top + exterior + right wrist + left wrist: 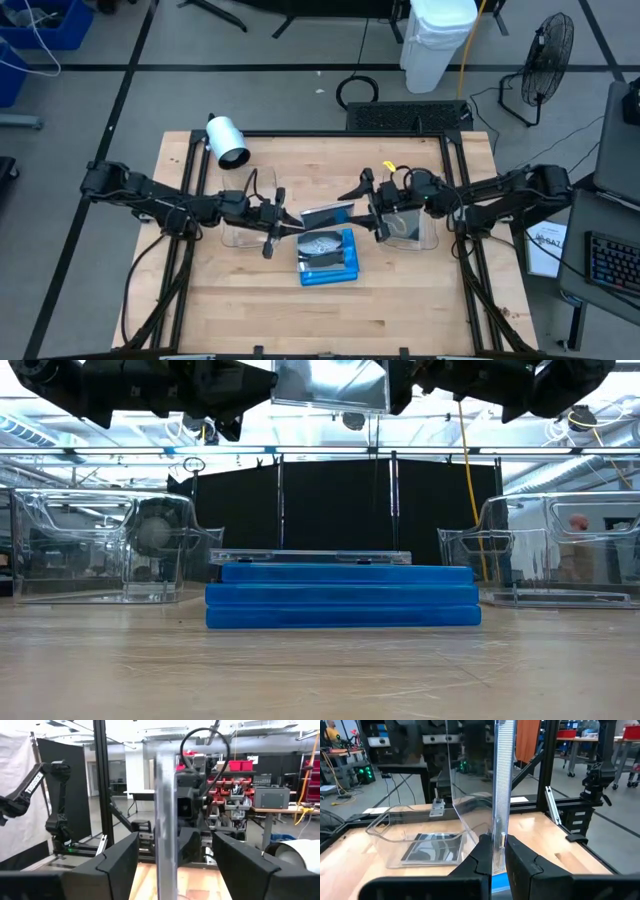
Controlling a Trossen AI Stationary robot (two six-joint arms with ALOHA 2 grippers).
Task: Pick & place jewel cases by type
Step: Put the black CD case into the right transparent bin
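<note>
A clear jewel case (328, 214) stands on edge in the air above the table's middle, its faces toward the near and far edges. My left gripper (290, 224) is shut on it from the left. My right gripper (362, 205) is open at the case's right end, one finger on each side of the edge (165, 820) with gaps showing. Below lies a stack of blue jewel cases (330, 266), flat on the table, with a dark grey one (322, 243) on top. Another dark case (432, 847) lies flat in the right clear tub (410, 228). My left gripper pinches the clear case's left edge (497, 851) between its two fingers (481, 865). The fingers come level from the table's left, one on each face. The case stands upright on edge and reaches away from the fingers toward the right, lifted clear of the stack (340, 595).
A second clear tub (250, 215) stands under my left arm, left of the stack. A white cylinder (228, 140) lies at the table's far left. Bare wood lies along the near edge.
</note>
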